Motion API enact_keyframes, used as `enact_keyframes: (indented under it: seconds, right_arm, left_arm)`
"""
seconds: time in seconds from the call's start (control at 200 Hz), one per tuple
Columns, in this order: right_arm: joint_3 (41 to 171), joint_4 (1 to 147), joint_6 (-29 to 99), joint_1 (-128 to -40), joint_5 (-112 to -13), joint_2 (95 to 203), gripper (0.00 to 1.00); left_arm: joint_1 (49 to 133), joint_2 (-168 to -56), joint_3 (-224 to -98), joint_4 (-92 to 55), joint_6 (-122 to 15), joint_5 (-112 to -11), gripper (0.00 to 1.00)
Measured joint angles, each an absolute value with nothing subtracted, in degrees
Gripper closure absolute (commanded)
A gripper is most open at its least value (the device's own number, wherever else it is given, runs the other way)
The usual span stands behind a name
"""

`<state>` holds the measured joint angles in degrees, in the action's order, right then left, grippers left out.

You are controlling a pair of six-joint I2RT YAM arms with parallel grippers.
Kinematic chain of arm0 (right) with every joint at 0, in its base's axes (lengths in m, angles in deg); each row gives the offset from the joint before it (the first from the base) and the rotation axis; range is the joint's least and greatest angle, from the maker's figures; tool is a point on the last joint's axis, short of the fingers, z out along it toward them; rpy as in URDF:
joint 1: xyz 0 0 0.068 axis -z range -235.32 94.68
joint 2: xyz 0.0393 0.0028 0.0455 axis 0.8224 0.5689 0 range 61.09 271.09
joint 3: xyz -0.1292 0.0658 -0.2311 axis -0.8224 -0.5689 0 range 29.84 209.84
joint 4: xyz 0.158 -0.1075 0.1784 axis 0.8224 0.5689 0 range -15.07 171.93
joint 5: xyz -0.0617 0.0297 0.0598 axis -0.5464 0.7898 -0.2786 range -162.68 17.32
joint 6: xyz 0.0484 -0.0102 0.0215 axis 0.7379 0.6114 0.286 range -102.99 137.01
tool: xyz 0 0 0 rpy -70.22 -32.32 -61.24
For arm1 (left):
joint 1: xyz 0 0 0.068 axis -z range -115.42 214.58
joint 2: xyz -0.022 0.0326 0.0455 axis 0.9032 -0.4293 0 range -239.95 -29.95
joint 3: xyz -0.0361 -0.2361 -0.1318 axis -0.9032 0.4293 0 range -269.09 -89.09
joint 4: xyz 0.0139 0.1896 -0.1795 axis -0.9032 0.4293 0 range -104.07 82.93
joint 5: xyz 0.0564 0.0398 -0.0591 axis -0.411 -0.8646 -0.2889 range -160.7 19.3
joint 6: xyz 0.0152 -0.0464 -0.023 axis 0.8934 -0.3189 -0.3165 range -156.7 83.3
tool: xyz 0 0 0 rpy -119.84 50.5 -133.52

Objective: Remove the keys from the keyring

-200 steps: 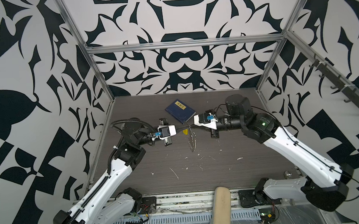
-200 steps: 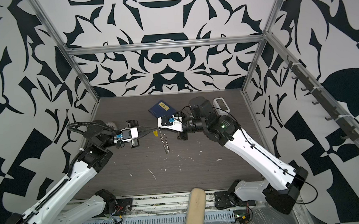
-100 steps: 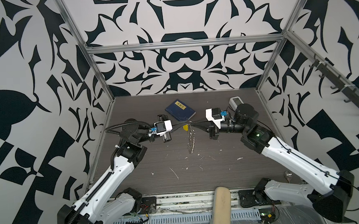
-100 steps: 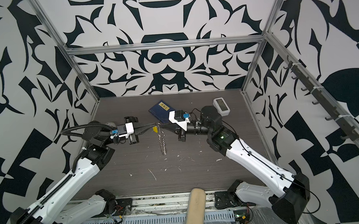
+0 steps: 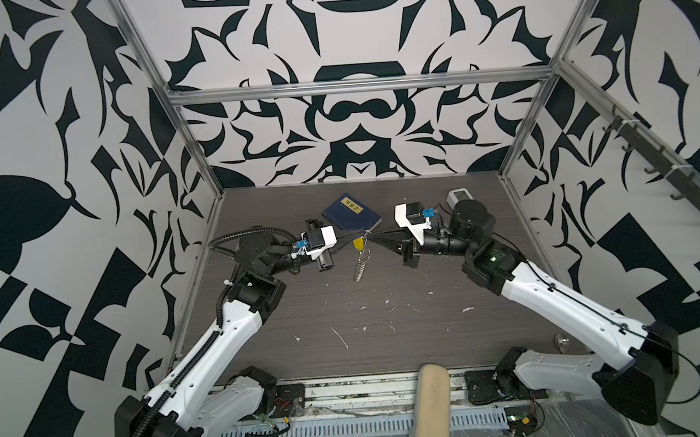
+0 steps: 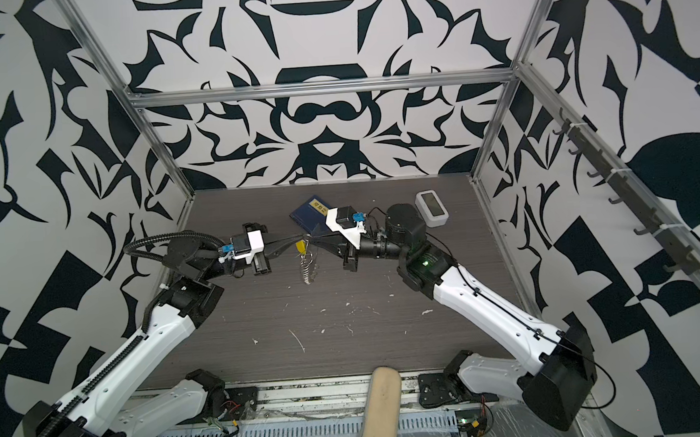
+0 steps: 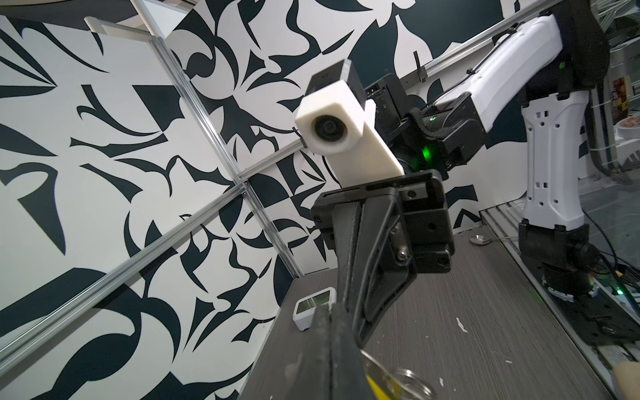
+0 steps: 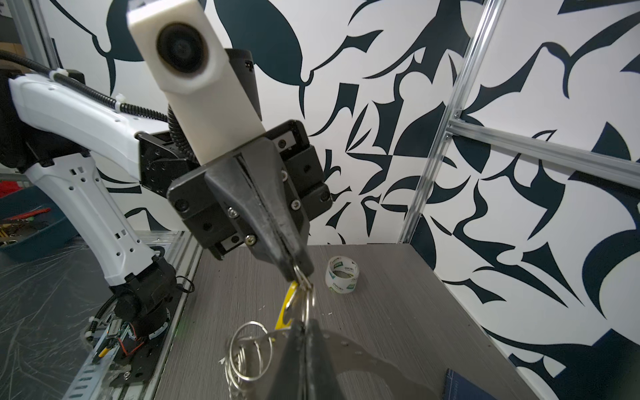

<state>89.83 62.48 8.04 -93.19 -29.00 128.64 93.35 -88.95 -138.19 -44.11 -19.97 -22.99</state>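
The keys, a yellow tag (image 5: 358, 244) (image 6: 300, 247) with a small silver ring at its top, hang in the air between my two grippers. Below them dangles the keyring (image 5: 359, 267) (image 6: 308, 271), a bunch of silver rings. My left gripper (image 5: 350, 239) (image 6: 293, 243) is shut on the small ring above the yellow tag (image 8: 285, 308). My right gripper (image 5: 373, 239) (image 8: 304, 323) faces it, jaws pressed together on a linked ring. In the right wrist view the keyring's rings (image 8: 246, 349) hang beside my fingers. The left wrist view shows the tag (image 7: 375, 388) by my left gripper (image 7: 329, 313).
A blue book (image 5: 350, 215) (image 6: 310, 213) lies behind the grippers. A white device (image 5: 459, 196) (image 6: 431, 208) stands at the back right. A tape roll (image 8: 341, 273) stands near the left wall. A beige pouch (image 5: 431, 410) rests on the front rail. White flecks dot the table.
The right gripper has turned, with its tips nearly in the same place. The left gripper has risen toward the back. The ring bunch still hangs between the two tips.
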Motion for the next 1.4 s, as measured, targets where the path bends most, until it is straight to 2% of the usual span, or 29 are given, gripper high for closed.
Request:
enact_keyframes:
  seconds: [0.435,0.93,1.07,1.14,1.235,1.4]
  right_arm:
    - [94.1,75.1,-0.2,-93.3,-31.6,127.7,0.66]
    - [107.2,88.6,-8.0,-93.3,-30.9,132.8,0.69]
    - [108.3,91.7,-9.4,-93.3,-30.6,134.6,0.75]
    - [108.4,92.7,-10.1,-93.3,-30.4,135.0,0.82]
    - [108.6,93.7,-10.8,-93.3,-30.2,135.1,1.00]
    - [108.9,94.5,-10.9,-93.3,-29.3,135.1,1.00]
  left_arm:
    - [93.4,-88.9,-138.6,-40.3,-18.2,-22.9,1.00]
    - [93.4,-88.8,-139.5,-38.4,-17.3,-22.2,1.00]
    - [93.4,-88.8,-139.5,-38.3,-17.2,-21.9,1.00]
    - [93.4,-88.8,-139.6,-38.2,-17.1,-21.9,1.00]
    - [93.4,-88.7,-139.6,-38.1,-17.1,-21.9,1.00]
    - [93.4,-88.4,-139.7,-37.8,-16.9,-21.8,1.00]
